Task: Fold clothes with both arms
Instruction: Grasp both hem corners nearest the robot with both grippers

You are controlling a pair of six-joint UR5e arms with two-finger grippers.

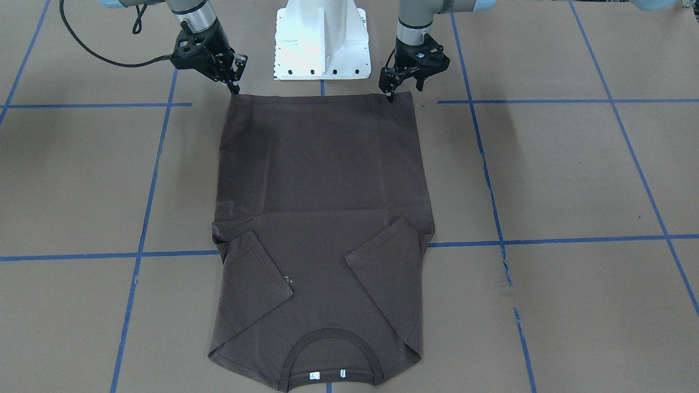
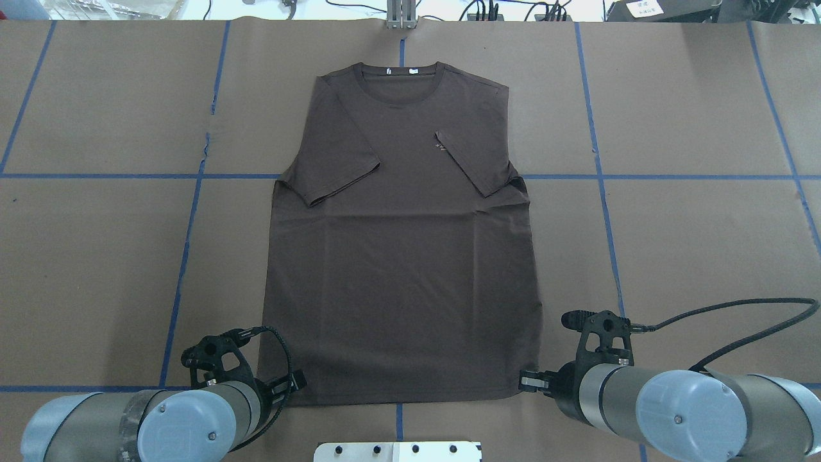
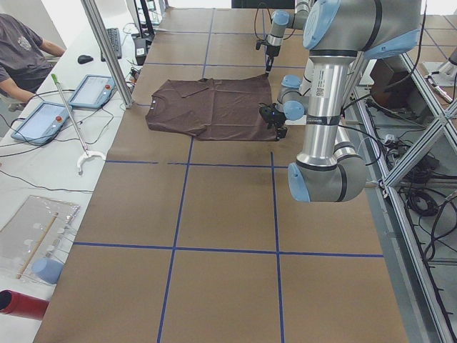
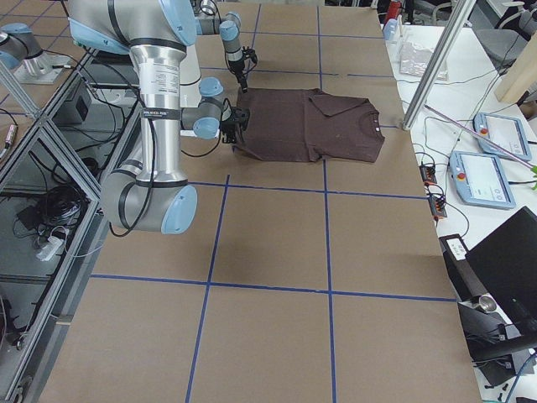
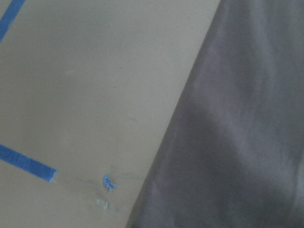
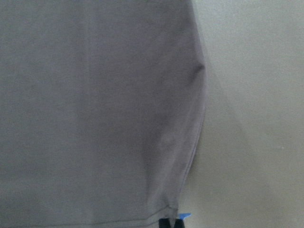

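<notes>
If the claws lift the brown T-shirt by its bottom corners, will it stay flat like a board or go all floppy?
Probably floppy: the T-shirt is thin cloth with soft creases and folded-in sleeves, so its middle would likely sag between the left claw and right claw. Being so thin, it looks light. Pushed, it would likely wrinkle rather than slide whole.

Left hand (image 1: 405, 90) low and spread, right hand (image 1: 236, 87) low and pinched, both downward-pointed.

Even, bright overhead light; soft shadows; blurred wrist views.
</notes>
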